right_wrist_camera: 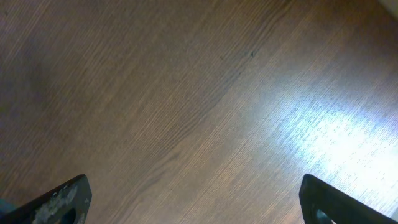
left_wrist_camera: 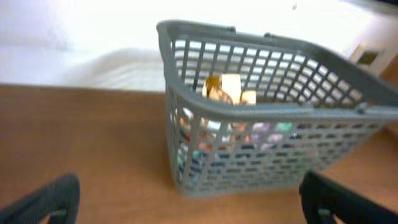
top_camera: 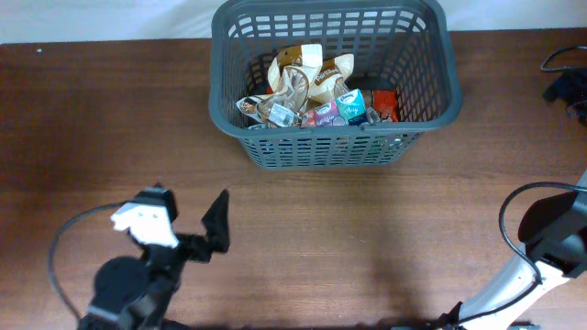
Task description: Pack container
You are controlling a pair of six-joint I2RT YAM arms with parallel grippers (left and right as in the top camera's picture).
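Large dark grey plastic lattice basket (top_camera: 330,151) is sitting far-centre on the brown wooden table (top_camera: 92,119), holding tan snack pouches (top_camera: 307,75) and small colourful packets (top_camera: 344,110). Left gripper (left_wrist_camera: 193,208) is facing it, jaws spread, empty. Right gripper (right_wrist_camera: 199,202) is hovering over wood, spread, empty. No loose packages are showing, so packing is looking finished; any next move is calling for finding another item.

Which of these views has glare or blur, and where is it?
Right wrist view: a bright glare patch on the table toward the right. Left wrist view: the container looks soft and blurred, and the background behind it is washed out white. Overhead view: sharp and evenly lit.
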